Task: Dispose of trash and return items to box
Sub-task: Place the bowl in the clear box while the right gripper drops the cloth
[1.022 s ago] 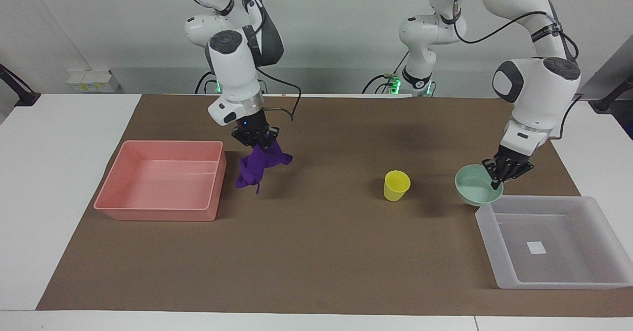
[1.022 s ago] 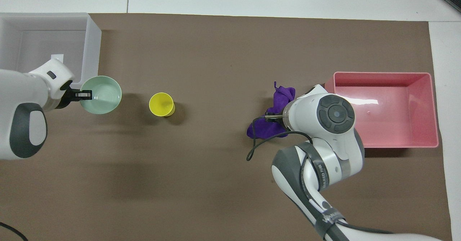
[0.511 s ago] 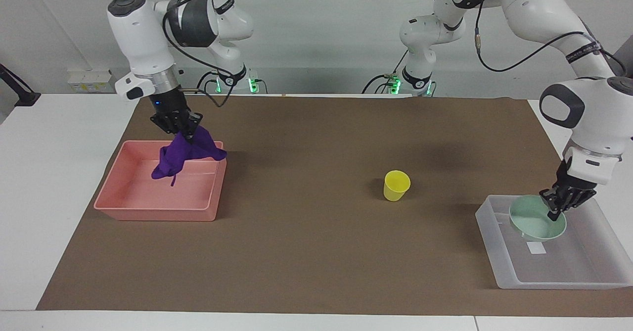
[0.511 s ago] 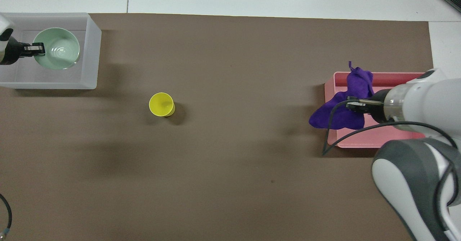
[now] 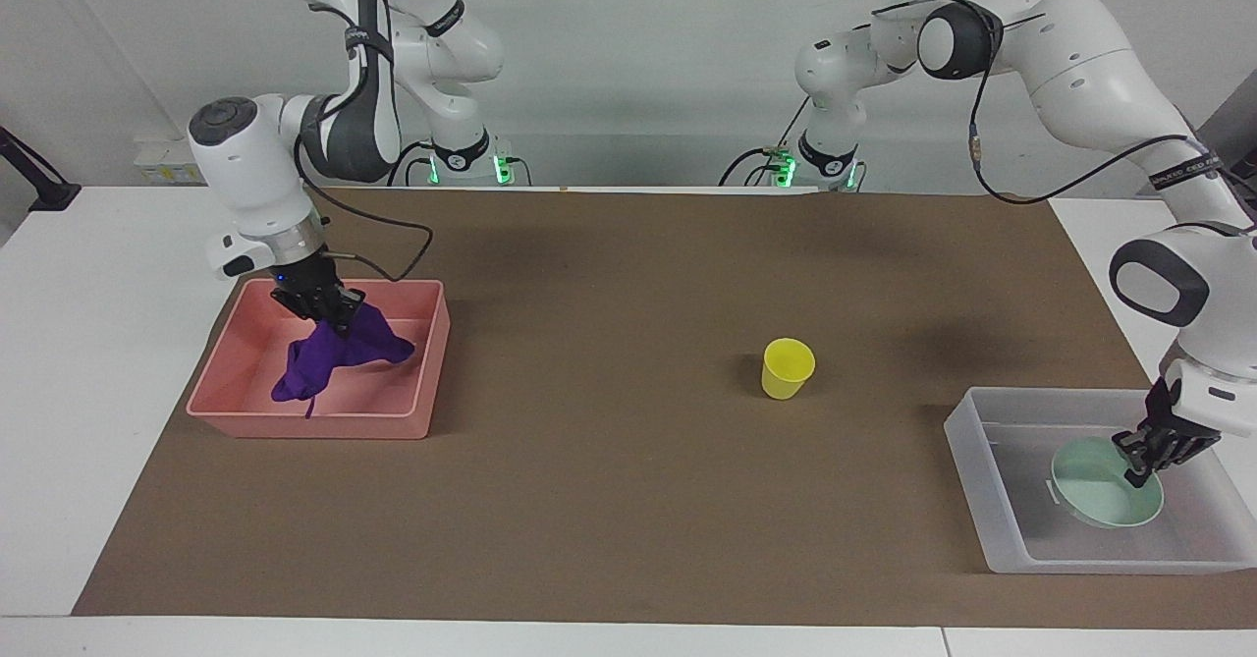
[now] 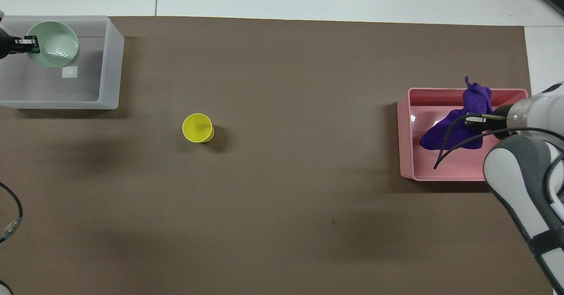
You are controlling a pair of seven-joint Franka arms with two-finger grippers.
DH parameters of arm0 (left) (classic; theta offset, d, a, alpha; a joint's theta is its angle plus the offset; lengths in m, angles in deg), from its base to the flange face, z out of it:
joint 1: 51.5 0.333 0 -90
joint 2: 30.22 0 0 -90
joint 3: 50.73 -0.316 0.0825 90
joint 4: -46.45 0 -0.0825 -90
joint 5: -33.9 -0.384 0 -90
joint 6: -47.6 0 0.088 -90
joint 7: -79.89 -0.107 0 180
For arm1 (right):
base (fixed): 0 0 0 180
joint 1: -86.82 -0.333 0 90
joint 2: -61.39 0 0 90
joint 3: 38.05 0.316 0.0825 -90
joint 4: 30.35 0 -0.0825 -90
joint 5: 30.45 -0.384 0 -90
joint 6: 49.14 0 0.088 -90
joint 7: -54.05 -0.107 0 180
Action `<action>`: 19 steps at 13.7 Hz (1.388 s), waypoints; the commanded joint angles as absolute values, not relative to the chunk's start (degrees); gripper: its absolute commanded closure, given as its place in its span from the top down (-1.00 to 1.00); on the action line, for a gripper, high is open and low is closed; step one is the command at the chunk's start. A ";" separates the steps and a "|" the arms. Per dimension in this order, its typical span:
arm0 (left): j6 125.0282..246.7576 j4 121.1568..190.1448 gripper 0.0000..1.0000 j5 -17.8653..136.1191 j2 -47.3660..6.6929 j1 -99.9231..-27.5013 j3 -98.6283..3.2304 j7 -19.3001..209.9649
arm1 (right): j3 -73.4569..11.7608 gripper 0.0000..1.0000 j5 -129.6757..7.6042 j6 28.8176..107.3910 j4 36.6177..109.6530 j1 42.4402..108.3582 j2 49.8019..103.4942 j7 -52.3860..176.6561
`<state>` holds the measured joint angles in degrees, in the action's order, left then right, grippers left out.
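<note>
Your right gripper (image 5: 329, 311) is clamped on the top of the purple rag (image 5: 339, 355) and hangs low over the pink tray (image 5: 405, 421). The rag drapes down from the fingers into the tray, and its lower folds hang above the tray floor. In the overhead view the same gripper (image 6: 471, 119) sits over the middle of the pink tray (image 6: 404, 145), with the rag (image 6: 456, 125) spread from the gripper toward the tray wall nearest the yellow cup. A black cable loops from the right wrist over the tray.

Your left gripper (image 5: 1144, 459) is closed on the rim of the mint-green bowl (image 5: 1100, 488), inside the clear box (image 5: 982, 520). The bowl is tilted and low in the box; you cannot tell whether it touches the floor. From overhead, the left gripper (image 6: 27, 43) grips the bowl (image 6: 55, 50) at its edge, over the part of the clear box (image 6: 112, 65) farther from the robots. The white label (image 6: 69, 72) on the box floor lies just beside the bowl.

The yellow cup (image 5: 788, 367) stands upright on the brown mat (image 5: 609, 500), between the two containers and closer to the clear box, well apart from both grippers
</note>
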<state>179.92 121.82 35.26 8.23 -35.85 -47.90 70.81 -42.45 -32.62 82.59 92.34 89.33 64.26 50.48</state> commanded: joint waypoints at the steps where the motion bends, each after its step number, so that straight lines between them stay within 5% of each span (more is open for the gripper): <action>1: 184.68 127.11 -1.00 34.25 6.97 -35.23 -47.30 70.05 | -41.65 -1.00 -32.38 83.92 94.72 90.34 64.90 51.32; 2: 185.92 129.66 -1.00 34.25 6.17 -35.32 -47.39 70.05 | -41.65 -0.87 -32.38 84.71 94.72 90.25 65.69 51.24; 5: 183.84 130.13 -1.00 34.25 5.37 -35.32 -47.30 69.96 | -41.65 0.72 -32.38 86.91 95.33 90.34 65.79 51.50; 6: 182.00 129.69 -0.84 34.17 5.37 -35.50 -47.39 69.96 | -41.65 1.00 -32.38 86.91 95.16 90.34 65.88 51.59; 10: 180.93 129.59 1.00 34.51 2.40 -35.94 -47.30 65.84 | -41.65 1.00 -32.03 82.80 90.95 89.29 64.22 52.82; 19: 172.07 150.76 1.00 34.52 -22.20 -43.40 -47.30 66.18 | -39.81 1.00 -28.78 65.23 83.04 84.01 57.27 47.72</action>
